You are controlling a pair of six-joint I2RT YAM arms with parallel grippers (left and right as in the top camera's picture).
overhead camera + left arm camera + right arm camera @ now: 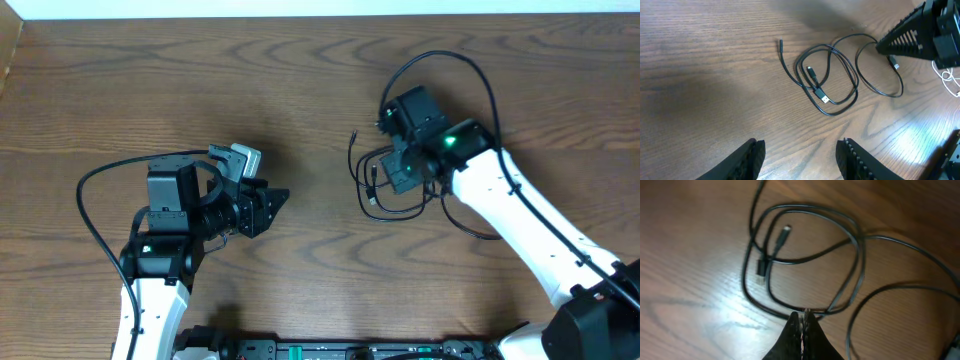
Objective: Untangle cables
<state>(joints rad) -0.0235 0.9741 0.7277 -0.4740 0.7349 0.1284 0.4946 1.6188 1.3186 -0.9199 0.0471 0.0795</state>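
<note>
A: Pinching anything, the right gripper [804, 315]?
B: Closed above a loop of the black cable [860, 260], mid-frame; a grip I cannot confirm. Left gripper [800, 160] hangs half open, empty, probably to take a plug end.

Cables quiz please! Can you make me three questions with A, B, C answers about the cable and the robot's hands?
1. Where does the looped cable lie?
A) by the left hand
B) by the right hand
C) hanging off the table

2. What colour is the looped cable?
A) black
B) red
C) green

3. How is the left hand?
A) shut tight
B) gripping a cable
C) open

Answers:
1 B: the right hand's tip sits above the loop.
2 A: it looks black against the brown wood.
3 C: its fingers stand apart with nothing between them.
</note>
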